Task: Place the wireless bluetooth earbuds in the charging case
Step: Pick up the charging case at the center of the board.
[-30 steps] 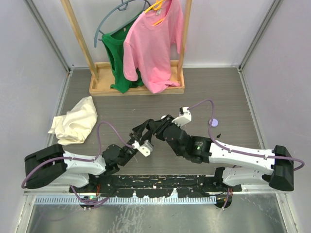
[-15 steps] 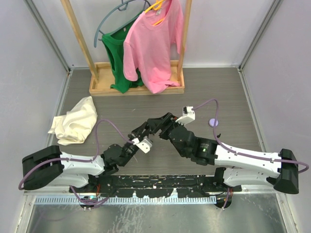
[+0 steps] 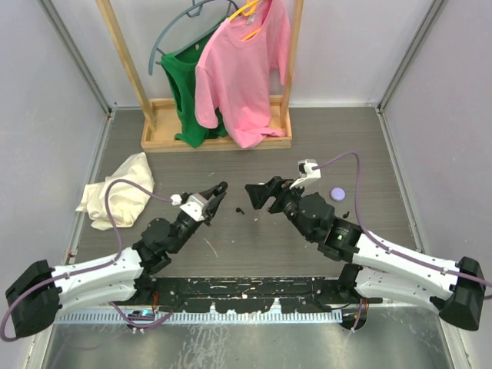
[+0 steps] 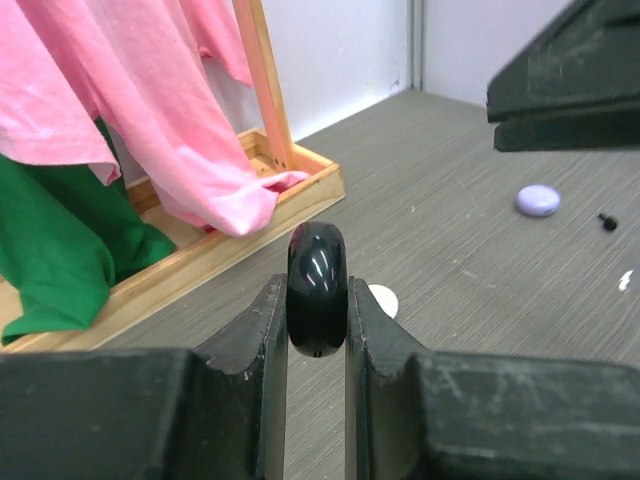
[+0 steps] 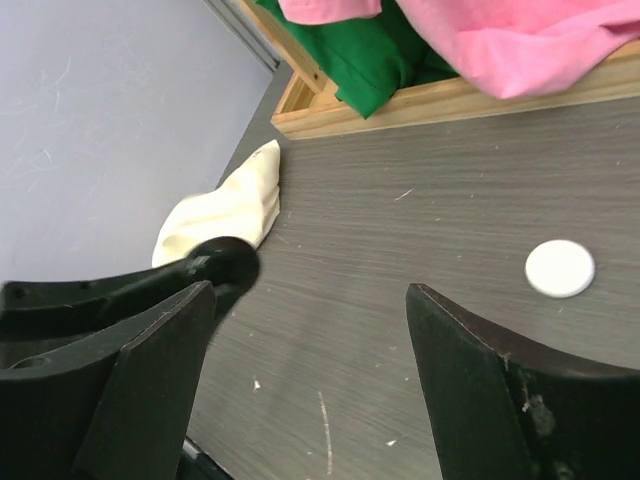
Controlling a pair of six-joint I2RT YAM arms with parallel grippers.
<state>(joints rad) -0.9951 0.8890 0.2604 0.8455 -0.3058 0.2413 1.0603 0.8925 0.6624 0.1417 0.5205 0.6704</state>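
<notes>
**Left wrist view: black case pinched; right jaws spread**

Seen from the left wrist, the left gripper (image 4: 317, 312) is pinching a glossy black case (image 4: 317, 268) on edge between its fingers. Facing it at 3 o'clock in the top view, the right gripper (image 5: 310, 295) is hovering with jaws spread wide, gripping nothing. A lilac case (image 4: 538, 200) is lying on the table (image 4: 450, 250), with a black earbud (image 4: 606, 222) at its 4 o'clock. A white disc (image 5: 560, 268) is lying beneath the right gripper's fingers.

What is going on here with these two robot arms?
The left gripper is shut on a small glossy black case, gripping it by its sides. The right gripper faces it, open and empty. A lilac case and a tiny black earbud lie apart on the table, untouched.
</notes>
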